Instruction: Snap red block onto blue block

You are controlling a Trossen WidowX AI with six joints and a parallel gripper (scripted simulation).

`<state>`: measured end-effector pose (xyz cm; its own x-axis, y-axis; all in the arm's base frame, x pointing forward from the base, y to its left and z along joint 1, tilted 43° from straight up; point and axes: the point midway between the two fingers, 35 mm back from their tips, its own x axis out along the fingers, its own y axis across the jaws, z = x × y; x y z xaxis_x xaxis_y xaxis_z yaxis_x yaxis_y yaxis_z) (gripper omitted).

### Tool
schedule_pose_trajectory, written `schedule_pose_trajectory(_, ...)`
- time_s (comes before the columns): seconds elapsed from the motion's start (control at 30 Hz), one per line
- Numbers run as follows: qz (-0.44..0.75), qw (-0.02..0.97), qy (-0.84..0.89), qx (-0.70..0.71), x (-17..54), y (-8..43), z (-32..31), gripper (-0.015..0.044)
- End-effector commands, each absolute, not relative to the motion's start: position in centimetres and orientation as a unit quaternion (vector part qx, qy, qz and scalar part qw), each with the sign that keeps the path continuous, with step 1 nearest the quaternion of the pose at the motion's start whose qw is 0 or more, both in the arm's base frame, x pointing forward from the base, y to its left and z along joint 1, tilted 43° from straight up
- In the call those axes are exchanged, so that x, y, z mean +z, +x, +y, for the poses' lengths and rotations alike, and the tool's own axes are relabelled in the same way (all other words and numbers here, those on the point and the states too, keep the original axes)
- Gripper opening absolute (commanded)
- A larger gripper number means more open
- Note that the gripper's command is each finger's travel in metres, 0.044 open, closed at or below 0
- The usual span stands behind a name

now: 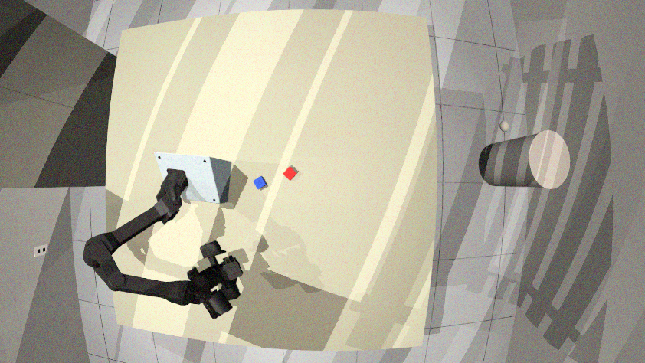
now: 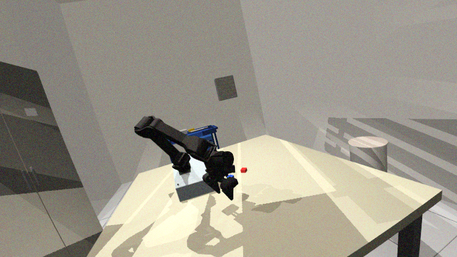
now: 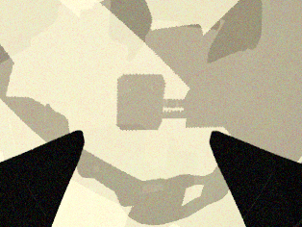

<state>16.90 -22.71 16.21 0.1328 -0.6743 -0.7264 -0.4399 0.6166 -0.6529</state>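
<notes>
Red block [image 1: 289,173] [image 2: 243,169] on tabletop [image 1: 361,135] [image 2: 287,166] [image 3: 43,82], near blue block [image 1: 260,182] [image 2: 230,176] but apart; blue sits between it and the arm's pale mounting block [image 1: 198,173] [image 2: 188,181]. Not mated. My gripper [image 1: 223,277] [image 2: 226,195] [image 3: 147,137] is above the tabletop, off to one side of both blks, fingers wide apart, nothing grasped. Wrist cam: tabletop w/ shadows btwn dark fingertips, no blks in that view. From ext. cam, blue is partly hidden behind gripper.
</notes>
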Motion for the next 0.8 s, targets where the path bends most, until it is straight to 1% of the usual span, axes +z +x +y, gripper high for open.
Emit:
schedule_pose_trajectory(0.0, 0.650, 0.677, -0.314, -0.147, 13.4, 23.0, -20.4, 0.0440)
schedule_pose_trajectory(0.33, 0.646, 0.703, -0.227, -0.191, 10.1, 27.5, -16.8, 0.0440)
schedule_pose_trajectory(0.57, 0.639, 0.716, -0.183, -0.212, 7.2, 30.6, -13.1, 0.0440)
schedule_pose_trajectory(0.77, 0.631, 0.715, -0.129, -0.272, 4.4, 32.8, -9.6, 0.0440)
